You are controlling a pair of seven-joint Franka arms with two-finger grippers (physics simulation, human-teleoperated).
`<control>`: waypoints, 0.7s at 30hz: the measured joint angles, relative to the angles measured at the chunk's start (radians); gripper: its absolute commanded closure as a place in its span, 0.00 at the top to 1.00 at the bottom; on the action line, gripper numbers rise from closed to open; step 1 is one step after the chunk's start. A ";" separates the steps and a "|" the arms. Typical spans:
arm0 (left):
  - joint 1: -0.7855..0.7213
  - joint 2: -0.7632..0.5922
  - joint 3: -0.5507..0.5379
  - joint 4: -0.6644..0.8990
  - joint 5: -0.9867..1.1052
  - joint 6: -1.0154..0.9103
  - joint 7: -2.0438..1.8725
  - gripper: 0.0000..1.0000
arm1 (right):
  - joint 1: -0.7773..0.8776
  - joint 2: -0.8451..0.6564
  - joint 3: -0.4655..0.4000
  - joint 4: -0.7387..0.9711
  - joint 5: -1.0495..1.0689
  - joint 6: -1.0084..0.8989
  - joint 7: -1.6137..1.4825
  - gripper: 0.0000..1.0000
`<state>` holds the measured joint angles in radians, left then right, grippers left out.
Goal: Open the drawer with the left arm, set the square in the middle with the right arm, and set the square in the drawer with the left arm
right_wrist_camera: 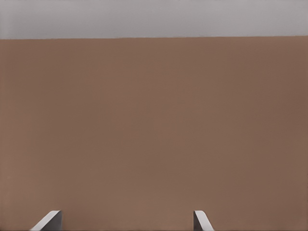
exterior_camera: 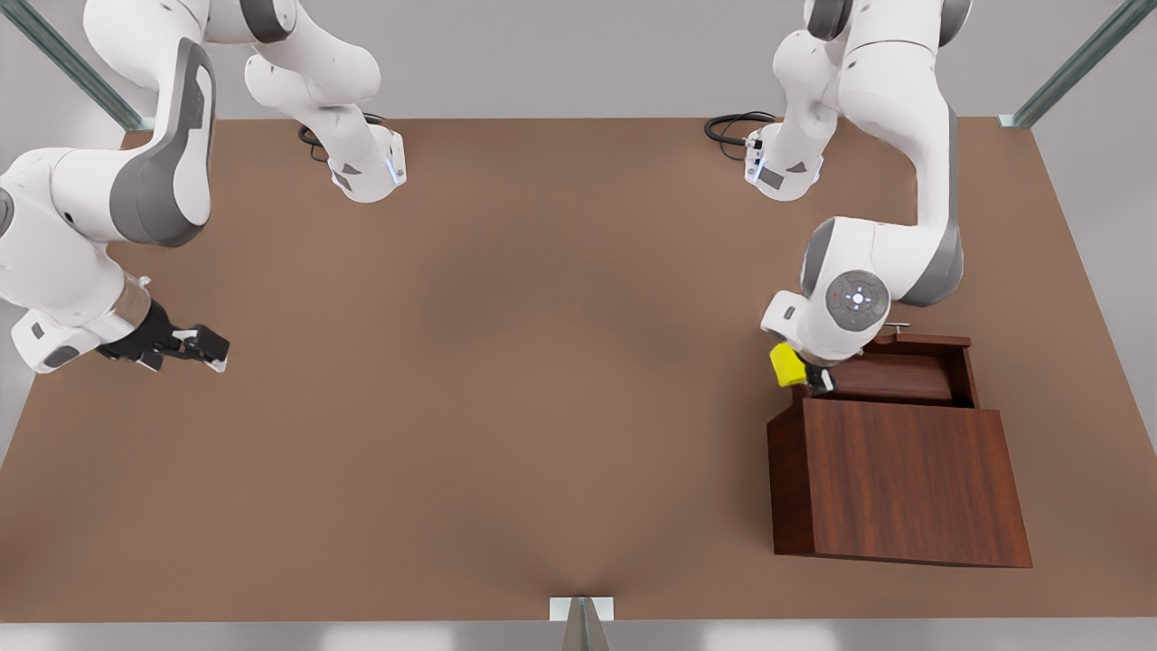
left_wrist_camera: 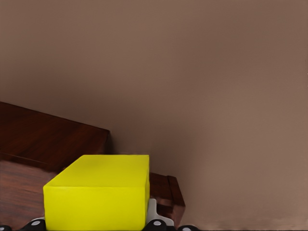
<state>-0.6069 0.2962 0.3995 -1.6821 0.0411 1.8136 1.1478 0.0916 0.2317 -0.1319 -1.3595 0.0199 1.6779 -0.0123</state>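
Front view, left hand gripping one square (yellow) beside one drawer, right hand wide

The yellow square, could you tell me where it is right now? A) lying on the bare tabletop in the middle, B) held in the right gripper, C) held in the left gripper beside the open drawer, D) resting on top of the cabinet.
C: the left gripper is shut on the yellow square at the edge of the open drawer, while the right gripper waits open at the front view's left.
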 measured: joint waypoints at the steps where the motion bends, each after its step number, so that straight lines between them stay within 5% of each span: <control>1: -0.001 0.000 0.038 -0.013 -0.003 0.002 0.061 0.73 | -0.004 0.001 -0.001 0.000 -0.001 0.006 0.000 1.00; 9: 0.003 0.014 0.163 -0.082 -0.013 0.034 0.248 0.73 | -0.021 0.001 -0.003 0.000 -0.002 0.000 0.000 1.00; 11: 0.018 0.039 0.165 -0.085 -0.015 0.043 0.260 1.00 | -0.020 0.000 -0.003 0.000 0.000 -0.001 0.000 1.00; 17: 0.016 0.057 0.171 -0.075 -0.017 0.045 0.248 1.00 | -0.030 0.003 -0.003 0.000 0.000 -0.001 -0.001 1.00; 21: 0.016 0.030 0.170 0.083 -0.018 -0.107 -0.427 1.00 | -0.033 0.005 -0.006 0.000 -0.002 0.002 -0.002 1.00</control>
<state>-0.5908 0.3258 0.5696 -1.5992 0.0227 1.7061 0.7208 0.0587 0.2362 -0.1380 -1.3591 0.0184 1.6794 -0.0138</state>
